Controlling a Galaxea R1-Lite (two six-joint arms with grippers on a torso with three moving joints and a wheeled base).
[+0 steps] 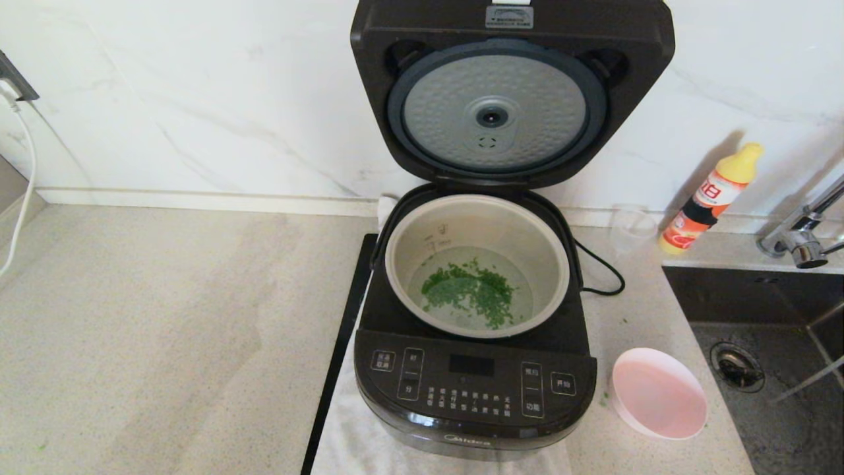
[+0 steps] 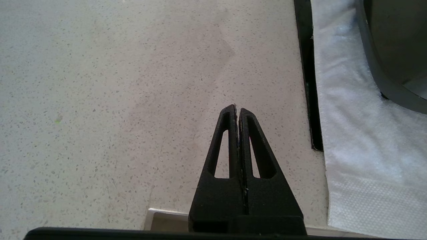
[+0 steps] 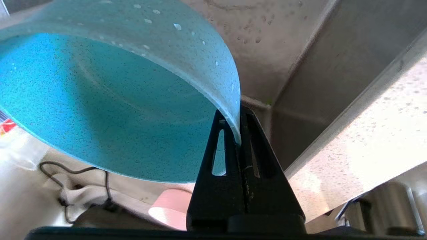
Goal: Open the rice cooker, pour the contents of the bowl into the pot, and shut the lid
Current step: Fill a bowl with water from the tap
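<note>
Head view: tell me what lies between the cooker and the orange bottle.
In the head view, between the cooker and the bottle lie the cooker's black cord looping on the counter and a clear cup by the wall.

1. The table (image 1: 145,316) left of the rice cooker (image 1: 471,369) is open.
2. The raised lid (image 1: 511,92) blocks the rear.
3. A pink bowl (image 1: 659,394) and the sink (image 1: 771,356) crowd the right.

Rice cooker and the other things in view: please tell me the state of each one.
lid: open, standing upright.
pot: seated in the rice cooker, holding water and green bits.
pink bowl: empty, on the counter.
blue bowl: tilted, rim pinched by the right hand.
left hand: shut, empty.
</note>
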